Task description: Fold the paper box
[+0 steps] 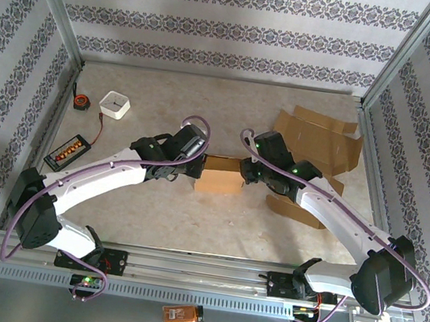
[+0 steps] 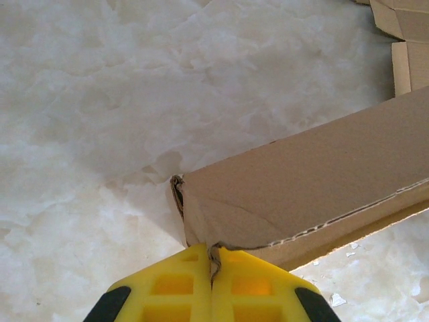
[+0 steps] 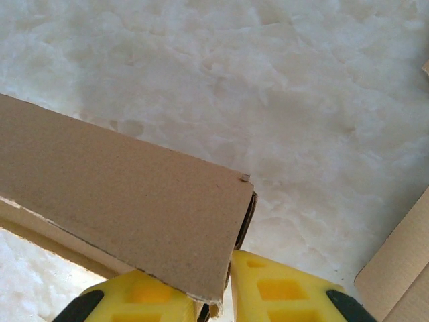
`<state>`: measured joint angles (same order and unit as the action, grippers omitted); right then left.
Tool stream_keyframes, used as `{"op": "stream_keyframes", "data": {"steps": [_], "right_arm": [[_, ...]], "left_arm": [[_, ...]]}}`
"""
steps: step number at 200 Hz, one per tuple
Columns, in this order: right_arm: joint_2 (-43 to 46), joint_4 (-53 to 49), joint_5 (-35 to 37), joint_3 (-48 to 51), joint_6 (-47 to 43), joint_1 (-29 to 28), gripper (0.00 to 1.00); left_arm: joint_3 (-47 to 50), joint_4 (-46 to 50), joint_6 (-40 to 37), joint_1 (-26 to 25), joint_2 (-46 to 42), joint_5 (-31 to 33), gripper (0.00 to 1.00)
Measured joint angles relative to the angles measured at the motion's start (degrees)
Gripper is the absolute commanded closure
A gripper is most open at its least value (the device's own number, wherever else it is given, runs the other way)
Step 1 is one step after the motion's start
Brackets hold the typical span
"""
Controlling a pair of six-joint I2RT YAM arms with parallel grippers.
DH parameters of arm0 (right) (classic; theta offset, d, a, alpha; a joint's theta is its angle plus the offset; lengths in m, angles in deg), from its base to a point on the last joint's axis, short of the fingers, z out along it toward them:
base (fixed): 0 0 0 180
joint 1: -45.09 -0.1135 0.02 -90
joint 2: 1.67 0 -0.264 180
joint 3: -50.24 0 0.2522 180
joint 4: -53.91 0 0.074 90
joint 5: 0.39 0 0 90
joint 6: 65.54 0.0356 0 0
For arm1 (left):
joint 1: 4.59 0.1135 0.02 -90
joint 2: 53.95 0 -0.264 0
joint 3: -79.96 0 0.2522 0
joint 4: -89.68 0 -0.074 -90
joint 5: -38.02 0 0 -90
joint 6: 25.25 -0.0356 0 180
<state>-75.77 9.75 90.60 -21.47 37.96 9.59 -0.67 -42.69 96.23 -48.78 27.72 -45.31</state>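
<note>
The left gripper (image 2: 213, 260) has its yellow fingers pressed together on a thin cardboard edge at the left end of the small brown cardboard box (image 1: 220, 180). The right gripper (image 3: 216, 298) stands narrowly parted, with the box's right-end panel pinched between its fingers. Held between the two, the box is a long, shallow sleeve at the middle of the pale marbled tabletop (image 1: 207, 103). Whether it rests there or is just lifted cannot be told. In the left wrist view one long edge gapes slightly along a raw corrugated seam. Further out, at the far right, flat brown cardboard sheets (image 1: 319, 140) lie well apart from the box. The step in hand looks like squaring up the body, with both ends gripped. The next move probably calls for one gripper to let go and press an end flap inward while the other steadies the sleeve. It should go gently, since the thin board could crease or slip free.
</note>
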Motion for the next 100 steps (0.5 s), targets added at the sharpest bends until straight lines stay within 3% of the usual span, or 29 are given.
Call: {"op": "stream_keyframes", "data": {"steps": [56,100], "right_arm": [[-0.1,0.2,-0.6,0.0,0.0,-0.3,0.81],[-0.2,0.3,-0.7,0.0,0.0,-0.3,0.81]], "left_arm": [[0.0,0.7,-1.7,0.0,0.0,1.8,1.0],[0.0,0.9,-4.7,0.0,0.0,2.0,0.91]]}}
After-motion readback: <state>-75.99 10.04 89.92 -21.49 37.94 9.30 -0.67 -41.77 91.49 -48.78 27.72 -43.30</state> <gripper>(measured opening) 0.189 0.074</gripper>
